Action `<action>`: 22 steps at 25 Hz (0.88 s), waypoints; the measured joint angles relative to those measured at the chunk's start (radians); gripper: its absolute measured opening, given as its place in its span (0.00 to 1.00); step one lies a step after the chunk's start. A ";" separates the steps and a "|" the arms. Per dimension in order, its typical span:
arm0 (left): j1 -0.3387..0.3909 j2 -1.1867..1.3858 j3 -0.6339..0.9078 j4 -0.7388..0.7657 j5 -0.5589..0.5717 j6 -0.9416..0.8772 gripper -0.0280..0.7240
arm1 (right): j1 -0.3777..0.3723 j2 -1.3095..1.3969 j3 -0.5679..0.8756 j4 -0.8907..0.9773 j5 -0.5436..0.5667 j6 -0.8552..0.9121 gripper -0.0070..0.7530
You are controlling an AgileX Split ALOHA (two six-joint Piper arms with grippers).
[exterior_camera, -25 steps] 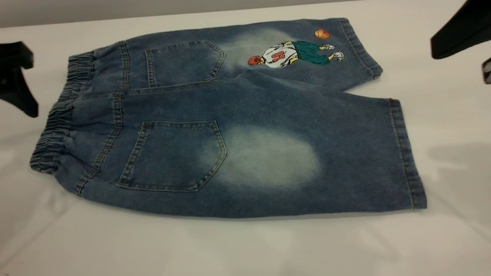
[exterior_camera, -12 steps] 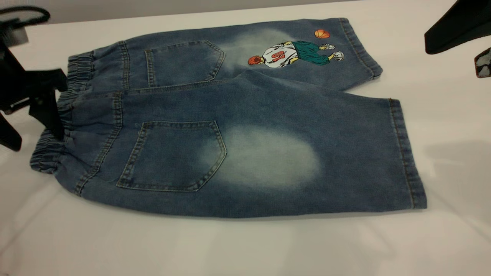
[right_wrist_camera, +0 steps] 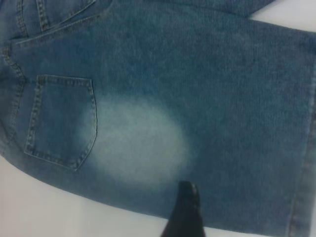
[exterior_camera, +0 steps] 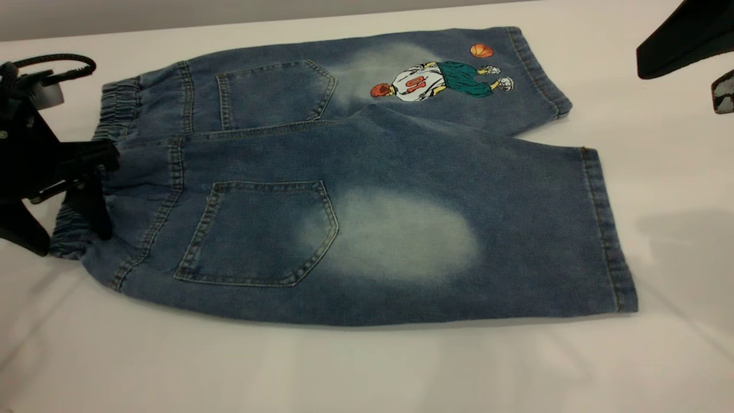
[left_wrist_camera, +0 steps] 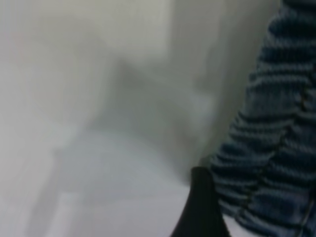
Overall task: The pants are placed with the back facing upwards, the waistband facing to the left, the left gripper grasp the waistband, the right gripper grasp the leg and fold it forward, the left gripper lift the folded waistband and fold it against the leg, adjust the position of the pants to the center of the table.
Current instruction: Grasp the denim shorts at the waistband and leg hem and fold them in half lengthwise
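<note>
The pants lie flat lengthwise across the table, waistband toward its left edge, where the left gripper straddles it, jaws spread, gripping nothing; the right gripper hovers near the right edge, jaw state unclear.

- The pants lie flat on the table, back side up, and cover most of its middle.
- The waistband lies toward the left edge of the table, the hems toward the right edge.
- The leg lies nearer the front edge; the other leg lies behind it, toward the far edge, partly under it.
- The left gripper is at the left edge, over the near half of the waistband, one finger apparently resting on the cloth and the other outside the band.
- The right gripper hangs above the far right corner, well apart from the pants.
</note>
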State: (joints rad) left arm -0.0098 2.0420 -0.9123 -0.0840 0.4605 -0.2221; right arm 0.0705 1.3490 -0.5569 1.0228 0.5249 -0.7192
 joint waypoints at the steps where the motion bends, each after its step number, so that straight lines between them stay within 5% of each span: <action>1: 0.000 0.000 0.000 -0.005 -0.012 0.000 0.70 | 0.000 0.000 0.000 0.000 0.000 0.000 0.71; 10: -0.002 0.031 -0.001 -0.027 -0.045 0.005 0.62 | 0.000 0.000 0.000 0.004 0.007 0.001 0.71; 13: -0.002 0.033 -0.001 -0.034 -0.046 0.007 0.52 | 0.000 0.000 0.000 0.006 0.007 0.003 0.71; 17: -0.004 0.034 -0.001 -0.039 -0.050 0.007 0.25 | 0.000 0.007 0.001 0.007 0.045 0.035 0.71; 22: -0.003 -0.009 0.003 -0.022 -0.032 0.047 0.25 | 0.000 0.082 0.043 0.040 0.090 0.053 0.71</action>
State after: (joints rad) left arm -0.0127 2.0329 -0.9096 -0.1060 0.4285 -0.1752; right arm 0.0705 1.4313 -0.5136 1.0632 0.6146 -0.6659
